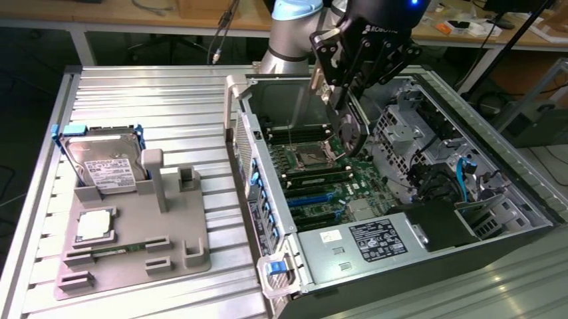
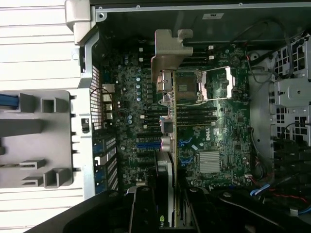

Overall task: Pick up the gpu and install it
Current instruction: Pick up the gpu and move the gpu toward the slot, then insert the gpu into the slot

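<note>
- Where it hangs above the motherboard point(image 2: 214, 121) of the open computer case point(image 1: 523, 193), one gpu point(image 2: 167, 128) stands on edge, not seated in a slot.
- Seen in the wrist view, its long axis runs straight out from the fingers, with the silver bracket point(image 2: 171, 48) at the far end.
- One gripper point(image 1: 342, 93) clamps the card.
- One grey tray point(image 1: 177, 259) beside the case holds one hard drive point(image 1: 106, 166).
</note>
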Tool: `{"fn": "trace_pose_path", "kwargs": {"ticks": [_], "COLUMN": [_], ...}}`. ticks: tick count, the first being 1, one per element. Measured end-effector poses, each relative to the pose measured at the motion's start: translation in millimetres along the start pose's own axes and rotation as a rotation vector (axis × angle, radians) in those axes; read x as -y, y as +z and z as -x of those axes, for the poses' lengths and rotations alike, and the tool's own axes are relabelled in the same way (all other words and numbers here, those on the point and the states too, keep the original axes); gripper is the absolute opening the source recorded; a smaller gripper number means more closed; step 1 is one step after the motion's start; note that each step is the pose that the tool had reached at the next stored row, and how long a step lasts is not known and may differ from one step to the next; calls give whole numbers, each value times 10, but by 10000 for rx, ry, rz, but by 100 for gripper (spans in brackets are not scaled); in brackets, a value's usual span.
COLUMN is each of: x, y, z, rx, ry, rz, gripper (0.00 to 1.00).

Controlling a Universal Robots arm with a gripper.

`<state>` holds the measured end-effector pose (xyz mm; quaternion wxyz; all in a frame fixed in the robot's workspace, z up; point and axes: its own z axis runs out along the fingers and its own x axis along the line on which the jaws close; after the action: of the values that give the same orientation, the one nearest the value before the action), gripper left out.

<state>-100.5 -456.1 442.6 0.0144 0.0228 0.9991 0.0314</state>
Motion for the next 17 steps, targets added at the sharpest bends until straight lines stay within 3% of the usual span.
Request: {"fn": "trace_pose_path", "kwargs": {"ticks": [17], "x": [-1], "y": [10], "z": [28], "rx": [-8], "ry": [-105], "rz": [3], "gripper": [27]}}
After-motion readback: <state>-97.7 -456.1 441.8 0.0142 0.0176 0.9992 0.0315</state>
